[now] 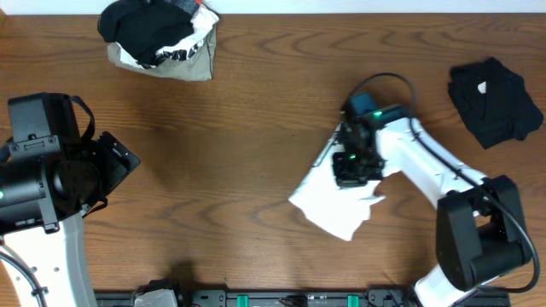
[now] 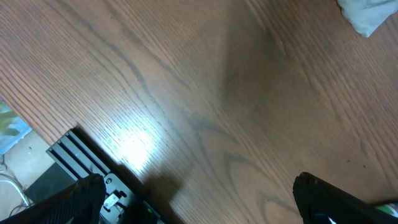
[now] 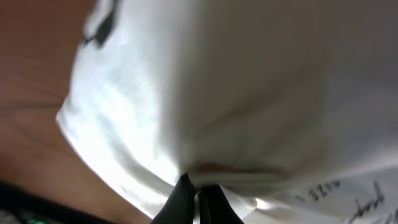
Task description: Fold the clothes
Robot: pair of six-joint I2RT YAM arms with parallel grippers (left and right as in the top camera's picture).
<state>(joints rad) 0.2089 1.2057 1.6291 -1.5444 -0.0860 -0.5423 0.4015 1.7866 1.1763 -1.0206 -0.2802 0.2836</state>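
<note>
A white T-shirt (image 1: 334, 205) lies crumpled on the wooden table right of centre. My right gripper (image 1: 354, 166) sits on its upper part. In the right wrist view the black fingertips (image 3: 186, 196) are pinched together on a fold of the white T-shirt (image 3: 236, 93), which fills that frame. My left gripper (image 2: 199, 202) hangs open over bare wood at the table's front left, with nothing between its fingers; a corner of the back-left clothes heap shows at that view's top right.
A heap of black, white-printed and olive-grey clothes (image 1: 160, 38) lies at the back left. A folded black garment (image 1: 496, 101) rests at the back right. A black rail (image 1: 281, 298) runs along the table's front edge.
</note>
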